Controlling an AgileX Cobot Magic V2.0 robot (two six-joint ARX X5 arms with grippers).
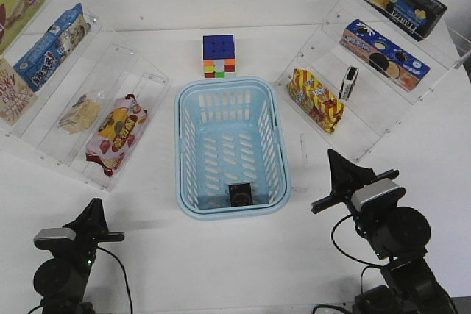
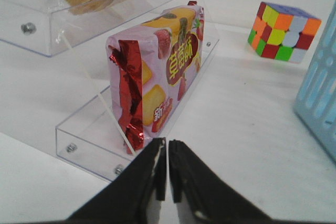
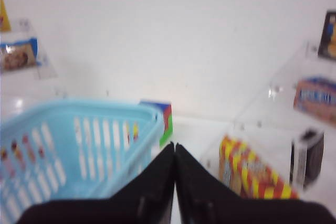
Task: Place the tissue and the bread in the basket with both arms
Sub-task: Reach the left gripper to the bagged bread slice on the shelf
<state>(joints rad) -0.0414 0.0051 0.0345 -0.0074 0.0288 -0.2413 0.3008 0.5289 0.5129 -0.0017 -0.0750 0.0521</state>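
while both arms sit low, right gripper (image 1: pixel 330 154) fingers pressed together beside basket (image 1: pixel 280 174)

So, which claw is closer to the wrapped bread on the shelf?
The left claw. It sits just below the left shelf that holds the bread. The right claw is across the basket, on the far side of the table.
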